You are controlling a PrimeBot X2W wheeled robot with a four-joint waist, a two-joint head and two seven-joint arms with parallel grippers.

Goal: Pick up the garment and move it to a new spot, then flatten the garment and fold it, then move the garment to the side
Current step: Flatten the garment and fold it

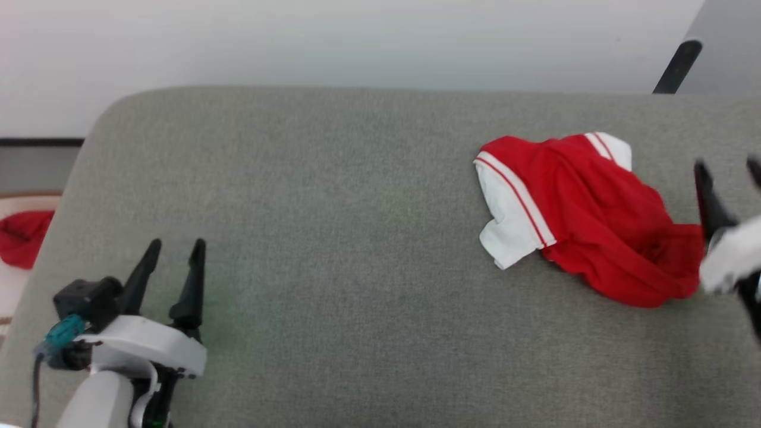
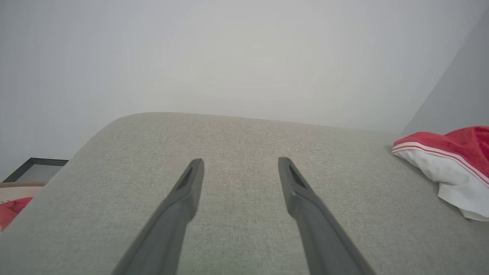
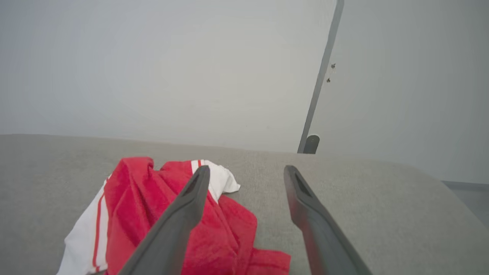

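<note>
The garment [image 1: 585, 208] lies crumpled in a heap on the right part of the grey cushioned surface [image 1: 357, 238]: red cloth with white sleeves and red-white striped bands, its lettering hidden in the folds. My right gripper [image 1: 728, 169] hovers just right of the heap, open, blurred at the frame edge. In the right wrist view the garment [image 3: 137, 214] lies under and left of the open right gripper [image 3: 246, 173]. My left gripper [image 1: 175, 249] stands open at the lower left, far from the cloth. The left wrist view has the left gripper [image 2: 240, 164] over bare fabric and the garment [image 2: 450, 164] at the right edge.
A small plain red cloth [image 1: 22, 236] lies on a pale surface beyond the cushion's left edge. A white wall [image 1: 357, 41] runs behind the cushion. A dark pole [image 1: 676, 65] leans at the back right corner.
</note>
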